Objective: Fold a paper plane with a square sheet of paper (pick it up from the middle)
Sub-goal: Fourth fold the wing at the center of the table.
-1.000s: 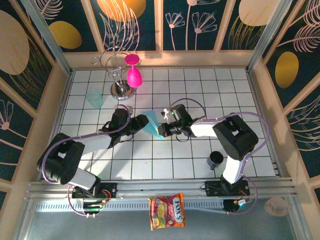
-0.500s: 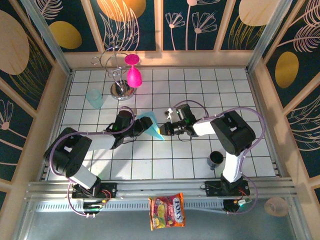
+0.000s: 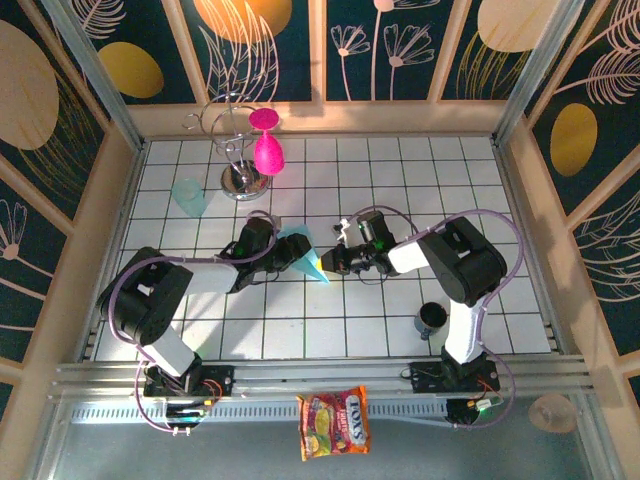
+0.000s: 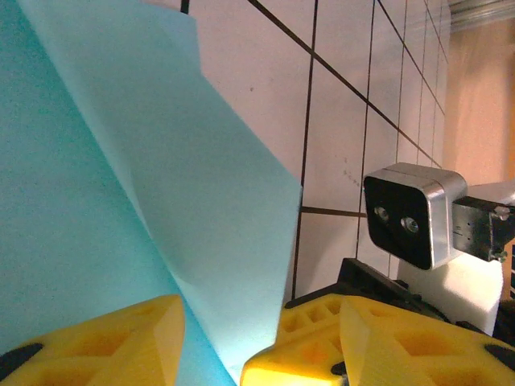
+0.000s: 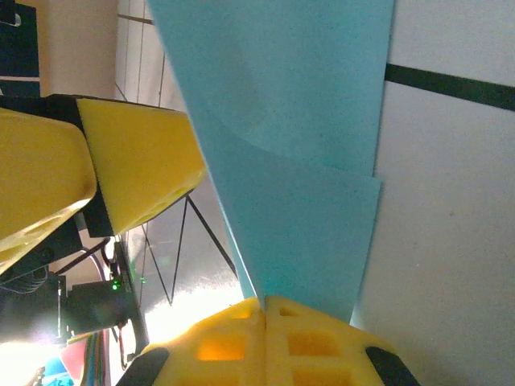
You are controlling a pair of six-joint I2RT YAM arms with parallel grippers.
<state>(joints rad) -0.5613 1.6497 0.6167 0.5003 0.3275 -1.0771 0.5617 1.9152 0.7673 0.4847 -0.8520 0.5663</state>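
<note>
The right gripper (image 5: pixel 264 304) clamps the creased square sheet of paper (image 5: pixel 298 161) tight, seemingly steadying it so the left gripper (image 4: pixel 225 322), jaws half-parted astride it, can pinch the fold.

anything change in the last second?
Left gripper slid right along the folded light-blue paper sheet, jaws apart around it, as the left arm tucked its elbow in. Right gripper stays shut on the sheet, barely shifted. Pink goblets, teal plastic cup and black cup unmoved.
</note>
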